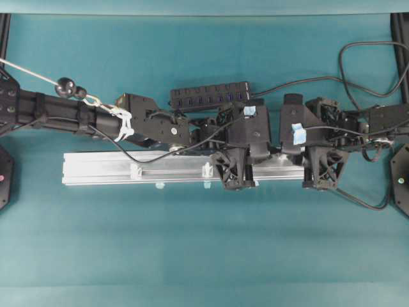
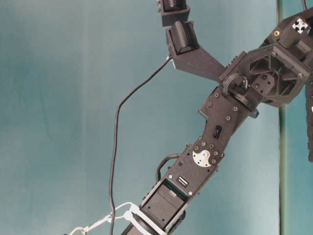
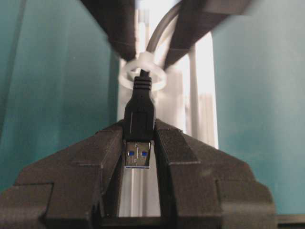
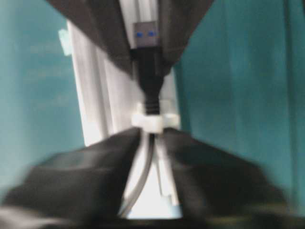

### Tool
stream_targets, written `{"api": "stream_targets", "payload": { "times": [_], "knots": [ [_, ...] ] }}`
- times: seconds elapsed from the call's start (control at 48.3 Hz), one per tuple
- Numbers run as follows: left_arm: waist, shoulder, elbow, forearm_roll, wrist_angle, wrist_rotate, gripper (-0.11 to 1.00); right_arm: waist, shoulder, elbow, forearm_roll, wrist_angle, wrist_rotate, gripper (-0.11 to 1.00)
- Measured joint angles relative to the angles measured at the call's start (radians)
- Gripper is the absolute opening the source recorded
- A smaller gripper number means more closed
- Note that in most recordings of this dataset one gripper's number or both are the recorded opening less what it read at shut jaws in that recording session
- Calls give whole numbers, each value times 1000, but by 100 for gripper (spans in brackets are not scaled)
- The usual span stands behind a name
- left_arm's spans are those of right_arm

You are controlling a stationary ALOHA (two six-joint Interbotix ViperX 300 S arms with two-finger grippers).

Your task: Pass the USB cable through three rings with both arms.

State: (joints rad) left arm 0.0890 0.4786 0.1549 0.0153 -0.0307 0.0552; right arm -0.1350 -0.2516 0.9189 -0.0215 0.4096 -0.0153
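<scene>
In the left wrist view my left gripper (image 3: 139, 128) is shut on the USB cable's black plug (image 3: 139, 114), whose silver tip (image 3: 138, 155) points back toward the camera. Just beyond the plug, the cord runs through a translucent-white ring (image 3: 142, 76). Past that ring stand the right gripper's fingers (image 3: 119, 24). In the right wrist view my right gripper (image 4: 153, 134) is blurred, with its jaws apart and the cord (image 4: 143, 176) loose between them, close behind the same ring (image 4: 153, 121). Overhead, two other rings (image 1: 135, 171) (image 1: 206, 171) stand free on the rail, left of both wrists (image 1: 233, 167) (image 1: 324, 167).
The long silver rail (image 1: 102, 167) lies across the teal table. Behind it lies a black multi-port hub (image 1: 211, 96), and its cord (image 1: 345, 64) loops at the back right. The table-level view shows the left arm (image 2: 210, 147) and a hanging black cord (image 2: 115, 147).
</scene>
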Motion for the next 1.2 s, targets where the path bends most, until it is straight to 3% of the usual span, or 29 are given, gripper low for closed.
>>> {"api": "stream_targets", "payload": {
  "times": [0.165, 0.248, 0.372, 0.6, 0.972, 1.2],
  "knots": [
    [3, -3, 6, 2, 3, 0, 21, 2, -31, 0, 3, 0, 15, 72],
    [3, -9, 14, 2, 12, 3, 21, 2, -54, 0, 2, 0, 17, 89],
    [3, -35, 37, 2, 32, 6, 21, 2, -94, 2, 3, -5, 17, 82],
    [5, -126, 84, 2, 35, 12, 21, 2, -124, 0, 5, -20, 23, 82],
    [0, -195, 147, 2, 40, 11, 21, 2, -52, -28, 6, -150, 48, 81],
    [-2, -195, 147, 2, 41, 11, 21, 2, 17, -48, 6, -186, 49, 72]
  ]
}}
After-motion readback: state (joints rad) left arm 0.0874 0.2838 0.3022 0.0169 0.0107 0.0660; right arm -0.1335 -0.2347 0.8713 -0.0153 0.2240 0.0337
